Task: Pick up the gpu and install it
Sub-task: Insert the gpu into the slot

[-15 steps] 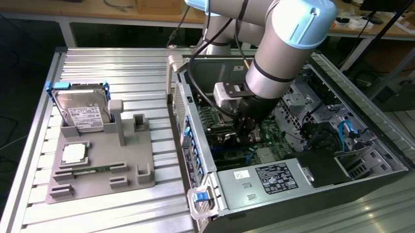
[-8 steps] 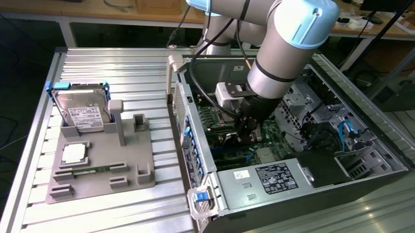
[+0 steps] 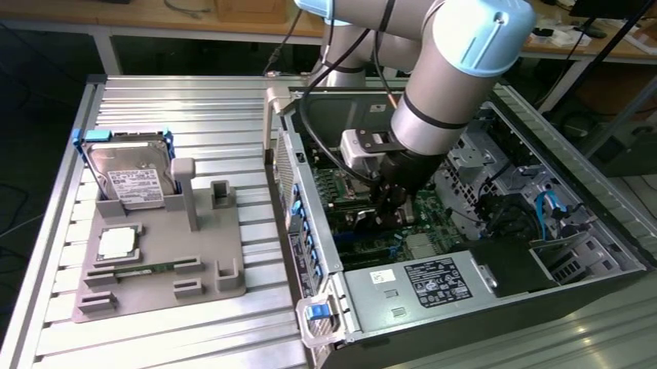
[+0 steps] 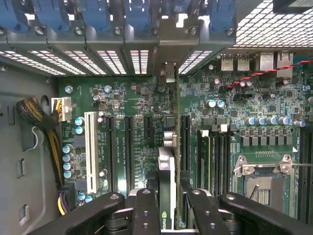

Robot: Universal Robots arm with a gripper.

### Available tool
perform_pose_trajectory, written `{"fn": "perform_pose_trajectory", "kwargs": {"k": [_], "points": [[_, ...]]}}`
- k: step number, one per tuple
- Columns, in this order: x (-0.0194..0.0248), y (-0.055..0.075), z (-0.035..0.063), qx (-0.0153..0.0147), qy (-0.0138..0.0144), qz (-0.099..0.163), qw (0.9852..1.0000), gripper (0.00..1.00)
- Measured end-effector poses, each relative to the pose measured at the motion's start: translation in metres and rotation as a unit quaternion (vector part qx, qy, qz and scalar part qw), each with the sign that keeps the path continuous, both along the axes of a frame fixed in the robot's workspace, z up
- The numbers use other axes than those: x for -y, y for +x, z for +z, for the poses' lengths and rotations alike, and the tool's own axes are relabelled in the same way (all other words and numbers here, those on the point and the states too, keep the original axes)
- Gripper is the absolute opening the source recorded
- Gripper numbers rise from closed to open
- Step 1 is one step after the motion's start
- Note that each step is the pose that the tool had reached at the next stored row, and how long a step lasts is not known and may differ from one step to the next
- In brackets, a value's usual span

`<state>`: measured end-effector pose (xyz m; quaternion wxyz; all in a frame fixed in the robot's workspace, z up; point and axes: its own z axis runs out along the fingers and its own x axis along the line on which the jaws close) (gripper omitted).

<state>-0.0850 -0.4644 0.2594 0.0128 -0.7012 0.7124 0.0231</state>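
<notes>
The arm reaches down into the open computer case (image 3: 431, 307), which lies on the metal desk (image 3: 205, 108). In the exterior view the claw (image 3: 393, 207) is low, just above the green motherboard (image 3: 344, 188).

In the wrist view the claw (image 4: 170, 200) is closed narrow on the gpu (image 4: 166, 161). One black finger (image 4: 146, 210) presses on each side of the card. The gpu is seen by its thin edge and stands upright over the motherboard (image 4: 142, 103), between the long black slots and well to the right of the white slot (image 4: 90, 147). I cannot tell if its lower edge already sits in a slot.

On the exterior view's left, a grey holder (image 3: 205, 261) on the desk carries a hard drive (image 3: 128, 181), standing tilted.
</notes>
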Motion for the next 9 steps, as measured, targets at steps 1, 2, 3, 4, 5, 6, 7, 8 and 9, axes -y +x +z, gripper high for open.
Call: {"fn": "perform_pose_trajectory", "kwargs": {"k": [1,2,3,4,5,6,7,8,9], "points": [[-0.0002,-0.0002,-0.0001,0.0,0.0,0.0,1.0,0.27],[-0.0004,-0.0005,-0.0001,0.0,0.0,0.0,1.0,0.27],[-0.0005,-0.0014,-0.0001,0.0,0.0,0.0,1.0,0.27],[-0.0005,-0.0034,-0.0002,0.0,0.0,0.0,1.0,0.27],[-0.0005,-0.0044,-0.0002,0.0,0.0,0.0,1.0,0.27],[-0.0006,-0.0052,-0.0002,0.0,0.0,0.0,1.0,0.27],[-0.0006,-0.0056,-0.0002,0.0,0.0,0.0,1.0,0.27],[-0.0005,-0.0058,-0.0002,0.0,0.0,0.0,1.0,0.27],[-0.0005,-0.006,-0.0009,0.0,-0.0001,0.0,1.0,0.27]]}}
